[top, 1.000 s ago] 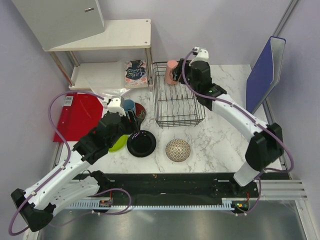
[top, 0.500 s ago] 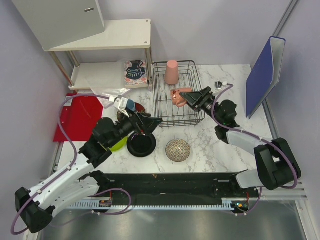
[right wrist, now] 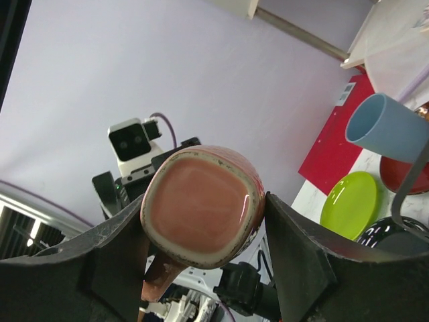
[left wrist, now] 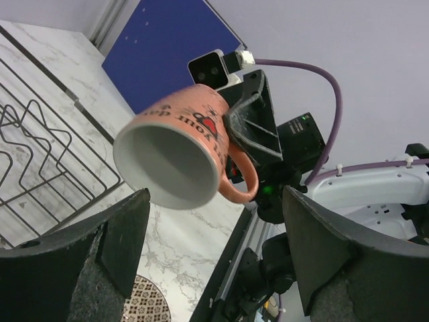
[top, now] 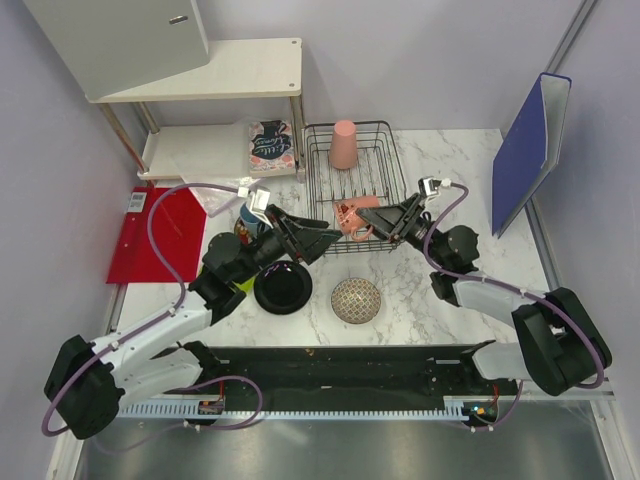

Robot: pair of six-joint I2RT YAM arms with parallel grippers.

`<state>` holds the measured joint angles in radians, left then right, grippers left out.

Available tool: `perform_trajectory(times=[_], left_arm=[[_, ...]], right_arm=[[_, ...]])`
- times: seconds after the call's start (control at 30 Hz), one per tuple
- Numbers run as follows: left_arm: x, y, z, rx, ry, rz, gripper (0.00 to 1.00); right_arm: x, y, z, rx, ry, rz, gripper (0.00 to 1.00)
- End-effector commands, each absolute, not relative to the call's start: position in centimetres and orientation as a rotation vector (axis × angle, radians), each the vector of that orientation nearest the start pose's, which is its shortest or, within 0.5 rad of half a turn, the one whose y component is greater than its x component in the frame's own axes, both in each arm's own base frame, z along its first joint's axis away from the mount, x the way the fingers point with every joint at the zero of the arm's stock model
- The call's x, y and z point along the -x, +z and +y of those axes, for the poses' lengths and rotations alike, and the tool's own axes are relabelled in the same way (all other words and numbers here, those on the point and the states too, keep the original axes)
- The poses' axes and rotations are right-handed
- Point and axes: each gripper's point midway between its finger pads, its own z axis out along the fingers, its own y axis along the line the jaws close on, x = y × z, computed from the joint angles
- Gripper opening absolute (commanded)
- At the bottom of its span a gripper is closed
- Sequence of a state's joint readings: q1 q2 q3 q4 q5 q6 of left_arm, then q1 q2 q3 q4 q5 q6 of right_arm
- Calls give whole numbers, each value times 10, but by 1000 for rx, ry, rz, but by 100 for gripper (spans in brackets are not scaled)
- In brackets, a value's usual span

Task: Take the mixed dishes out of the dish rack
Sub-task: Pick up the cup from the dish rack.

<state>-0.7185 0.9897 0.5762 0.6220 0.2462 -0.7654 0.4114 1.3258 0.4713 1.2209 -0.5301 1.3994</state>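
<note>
**Mug lifted, left arm swings in to meet it**

The left gripper (top: 322, 240) has turned away from the dishes already on the table. Its jaws are wide apart and empty, aimed at the small pink handled mug (top: 355, 217). The mug is now up out of the black wire dish rack (top: 385, 170), hanging above its near-left part. The right gripper (top: 388, 218) is clamped on the mug's body. It looks like a handover, though the left fingers probably aren't touching it yet. The tall pink cup (top: 343, 145) remains racked.

I counted one dish rack (top: 375, 170); one pink cup (top: 343, 144) inside it; one blue cup (right wrist: 385, 127), one mug (top: 352, 218), three plates (top: 283, 287), one bowl (top: 356, 300).
</note>
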Motion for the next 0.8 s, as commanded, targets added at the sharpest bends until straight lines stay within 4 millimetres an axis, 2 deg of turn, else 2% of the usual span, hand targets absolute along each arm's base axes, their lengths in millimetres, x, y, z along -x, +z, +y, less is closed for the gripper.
perform_trajectory(times=[0.0,0.17,0.27,0.4,0.47,0.57,0.6,0.63,0.77], left_arm=[[-229,338,-294,-191,-1431,1401,85],[-229,337,-298,-186,-1463,1389,79],[-230,337,-296,-172,-1463,1375,70],[-229,337,-292,-162,-1454,1365,53],[-228,337,-292,-166,-1452,1360,48],[-226,338,-291,-172,-1453,1355,31],[-226,338,-290,-176,-1451,1352,14],[-224,338,-291,-183,-1455,1353,2],[-225,335,-290,-184,-1434,1384,2]], right_arm=[[-242,339,256,38,1860,1263,0],[-240,330,266,37,1856,1294,0],[-239,328,271,42,1863,1304,0],[-240,323,276,39,1860,1321,0],[-240,319,279,39,1856,1332,0],[-240,315,280,35,1854,1346,0],[-240,314,281,35,1852,1352,0],[-239,313,281,39,1850,1353,0],[-240,308,281,41,1812,1387,0]])
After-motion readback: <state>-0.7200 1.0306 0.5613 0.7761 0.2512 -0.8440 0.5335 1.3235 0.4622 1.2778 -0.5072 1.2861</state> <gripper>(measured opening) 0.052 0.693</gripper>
